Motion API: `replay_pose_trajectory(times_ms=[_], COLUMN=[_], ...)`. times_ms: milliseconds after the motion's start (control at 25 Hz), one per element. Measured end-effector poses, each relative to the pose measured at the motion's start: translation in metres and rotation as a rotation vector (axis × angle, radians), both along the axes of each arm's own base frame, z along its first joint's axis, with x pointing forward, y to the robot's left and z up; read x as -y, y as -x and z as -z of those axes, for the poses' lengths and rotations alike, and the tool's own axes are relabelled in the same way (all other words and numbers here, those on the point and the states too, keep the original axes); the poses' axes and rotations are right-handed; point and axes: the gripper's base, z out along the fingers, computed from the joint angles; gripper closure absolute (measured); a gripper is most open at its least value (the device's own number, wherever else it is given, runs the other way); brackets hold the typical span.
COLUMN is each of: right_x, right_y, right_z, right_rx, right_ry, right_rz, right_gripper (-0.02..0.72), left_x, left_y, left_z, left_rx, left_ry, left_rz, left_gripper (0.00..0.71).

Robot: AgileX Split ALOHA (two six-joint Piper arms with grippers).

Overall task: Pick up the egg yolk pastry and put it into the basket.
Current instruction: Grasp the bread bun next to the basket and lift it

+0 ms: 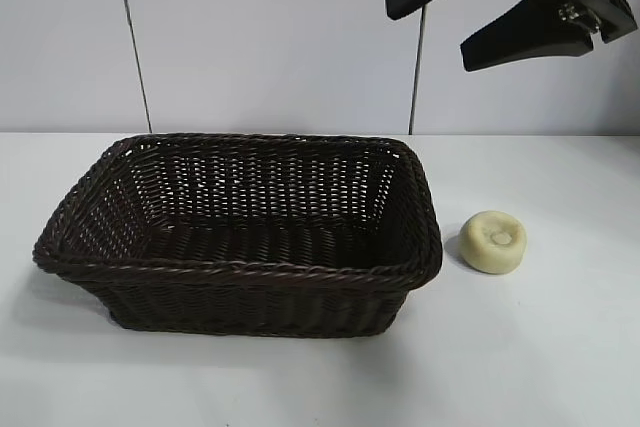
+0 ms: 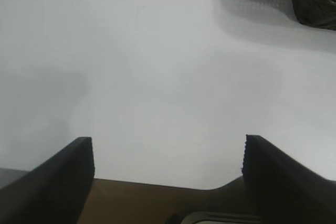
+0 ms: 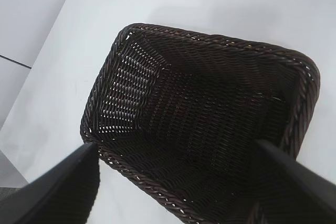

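Bright, even light falls on the white table (image 1: 560,347), seemingly from overhead. The dark brown woven wicker basket (image 1: 240,277) casts a soft shadow around its base. The left wrist view looks washed out and slightly blurred; the basket's interior stays dim.

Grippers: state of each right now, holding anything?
Left gripper: open, holding nothing, over bare table.
Right gripper: open, holding nothing, up above the basket; egg yolk pastry on the table.
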Motion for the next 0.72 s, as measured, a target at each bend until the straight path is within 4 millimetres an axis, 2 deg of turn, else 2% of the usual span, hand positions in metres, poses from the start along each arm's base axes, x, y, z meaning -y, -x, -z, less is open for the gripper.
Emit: replay_pose_trajectory(times_ms=[480, 720], right_x=[0.000, 0.000], right_y=[0.000, 0.000], right_z=[0.000, 0.000], right_rx=[-0.013, -0.033], right_ry=[-0.011, -0.026], right_rz=[0.013, 0.033], right_gripper=[0.136, 0.136], left_x=[0.002, 0.002], left_y=[0.056, 0.058], left_z=[-0.008, -0.008], left_rx=[0.369, 0.379], left_ry=[-0.008, -0.002], left_rz=[0.012, 0.014], left_gripper=[0.142, 0.142])
